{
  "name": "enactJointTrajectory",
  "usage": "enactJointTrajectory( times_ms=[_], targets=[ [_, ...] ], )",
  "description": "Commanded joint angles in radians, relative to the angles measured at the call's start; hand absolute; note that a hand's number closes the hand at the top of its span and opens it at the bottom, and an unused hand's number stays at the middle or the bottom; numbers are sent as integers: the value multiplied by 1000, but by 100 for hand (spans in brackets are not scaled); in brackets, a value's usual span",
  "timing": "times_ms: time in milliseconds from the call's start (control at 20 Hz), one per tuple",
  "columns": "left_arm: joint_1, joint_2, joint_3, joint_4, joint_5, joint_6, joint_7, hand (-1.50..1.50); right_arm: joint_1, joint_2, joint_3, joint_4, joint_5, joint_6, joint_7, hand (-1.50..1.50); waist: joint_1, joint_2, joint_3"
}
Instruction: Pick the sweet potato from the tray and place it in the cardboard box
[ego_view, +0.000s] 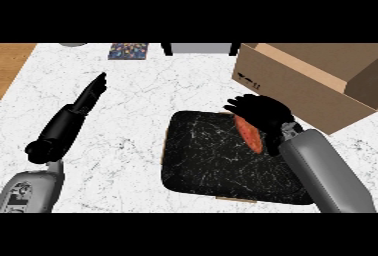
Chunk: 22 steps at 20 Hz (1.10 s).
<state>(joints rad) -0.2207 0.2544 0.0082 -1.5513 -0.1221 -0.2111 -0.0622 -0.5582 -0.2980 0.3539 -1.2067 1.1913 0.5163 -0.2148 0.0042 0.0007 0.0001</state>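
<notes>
sweet potato (249, 133) under open right hand (260, 111), over tray (214, 160)

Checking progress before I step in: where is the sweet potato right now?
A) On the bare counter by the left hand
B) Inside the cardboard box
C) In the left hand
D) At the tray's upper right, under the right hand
D: the orange sweet potato lies over the upper right part of the black tray, with the right hand open over its upper end; the cardboard box stands beyond it, and the left hand is open too, far off.
</notes>
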Motion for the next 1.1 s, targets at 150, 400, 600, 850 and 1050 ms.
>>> enactJointTrajectory(
  times_ms=[150, 400, 600, 850, 1050],
  targets=[
    [32, 10, 26, 0, 4, -48, -40, 0, 43, -15, -20, 90, 40, -89, -129, -150, -1, 0, 0],
    [11, -11, 15, 6, -20, -30, -19, 0, 6, 40, -4, 122, 68, -219, -194, 150, 3, 1, 0],
    [2, -44, -4, -62, -29, -10, 71, 0, -5, 21, -45, 129, 75, -278, -247, 150, 0, 0, 0],
    [21, -17, 22, 34, -47, -31, -80, 0, -36, 192, -47, 237, 103, -349, -145, 150, 6, 3, 0],
    [-51, -21, 24, 22, -22, -42, 5, 0, -140, 292, -90, 305, -38, -297, 44, 150, 34, 9, 1]
  ],
)
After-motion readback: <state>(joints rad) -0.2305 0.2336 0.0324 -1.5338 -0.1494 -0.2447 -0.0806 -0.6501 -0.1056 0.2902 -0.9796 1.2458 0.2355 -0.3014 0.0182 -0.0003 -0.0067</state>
